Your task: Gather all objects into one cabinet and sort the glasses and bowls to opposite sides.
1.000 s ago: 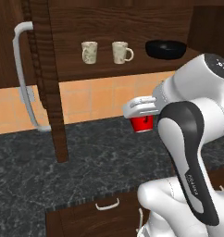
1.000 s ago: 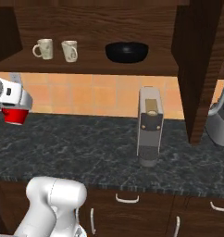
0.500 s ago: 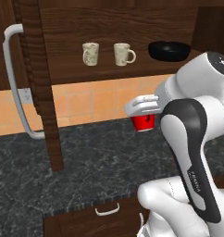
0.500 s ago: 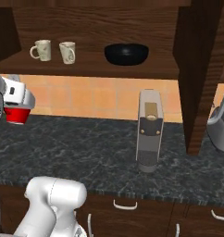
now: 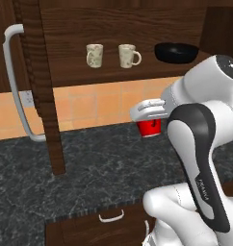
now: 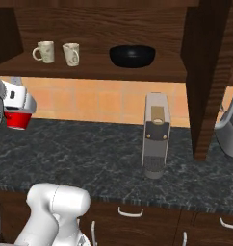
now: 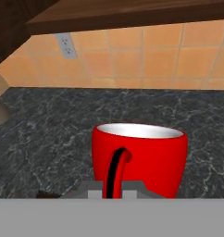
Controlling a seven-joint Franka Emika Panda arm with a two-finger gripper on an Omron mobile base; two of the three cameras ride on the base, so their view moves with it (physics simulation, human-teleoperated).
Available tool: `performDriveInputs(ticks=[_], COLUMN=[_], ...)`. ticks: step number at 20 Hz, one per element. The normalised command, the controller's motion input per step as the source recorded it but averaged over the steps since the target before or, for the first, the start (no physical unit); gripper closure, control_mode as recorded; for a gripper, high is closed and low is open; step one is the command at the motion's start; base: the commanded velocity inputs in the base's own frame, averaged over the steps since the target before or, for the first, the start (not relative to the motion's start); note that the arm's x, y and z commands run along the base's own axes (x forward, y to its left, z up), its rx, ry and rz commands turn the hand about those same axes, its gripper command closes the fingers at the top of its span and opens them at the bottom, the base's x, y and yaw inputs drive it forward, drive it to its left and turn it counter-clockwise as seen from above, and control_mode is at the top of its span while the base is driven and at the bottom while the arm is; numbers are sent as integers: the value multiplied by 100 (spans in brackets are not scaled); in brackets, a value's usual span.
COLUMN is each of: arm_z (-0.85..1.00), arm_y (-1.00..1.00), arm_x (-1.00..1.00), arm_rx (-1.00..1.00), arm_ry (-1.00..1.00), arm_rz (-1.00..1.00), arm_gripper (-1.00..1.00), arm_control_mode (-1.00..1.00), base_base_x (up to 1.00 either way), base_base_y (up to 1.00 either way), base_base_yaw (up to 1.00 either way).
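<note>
My gripper (image 5: pixel 148 116) is shut on the handle of the small red cup (image 5: pixel 149 129) and holds it upright above the dark counter, below and in front of the open cabinet (image 5: pixel 113 77). In the hand view the red cup (image 7: pixel 146 157) sits close up, with its curved handle in front of its near wall. On the cabinet shelf stand two cream mugs (image 5: pixel 94 55) (image 5: pixel 128 55) at the left and the black bowl (image 5: pixel 175 52) at the right. The right base view shows the gripper (image 6: pixel 17 109) and cup (image 6: pixel 18 120) at the far left edge.
The cabinet door (image 5: pixel 41 86) stands swung open at the left with its pale bar handle (image 5: pixel 15 86). A grey coffee machine (image 6: pixel 155 134) stands on the counter (image 6: pixel 89 158) to the right. Another appliance (image 6: pixel 230 134) sits past the cabinet's side wall. A wall outlet (image 7: pixel 66 45) is on the tiles.
The whole picture has shifted slightly, so the camera has moved a little. The red cup stays in the shut gripper at about the same height; the shelf's things have not moved.
</note>
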Motion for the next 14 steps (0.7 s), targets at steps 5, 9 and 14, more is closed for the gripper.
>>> performDriveInputs(ticks=[5,9,14], arm_z=[14,43,45], arm_y=[0,-16,-22], arm_x=[-8,-12,-5], arm_rx=[-6,-1,0], arm_ry=[-14,-26,-23], arm_rz=[0,1,5], arm_gripper=[100,100,100], arm_control_mode=[-100,-100,-100], base_base_x=[0,0,0], base_base_y=[0,0,0], base_base_yaw=[0,0,0])
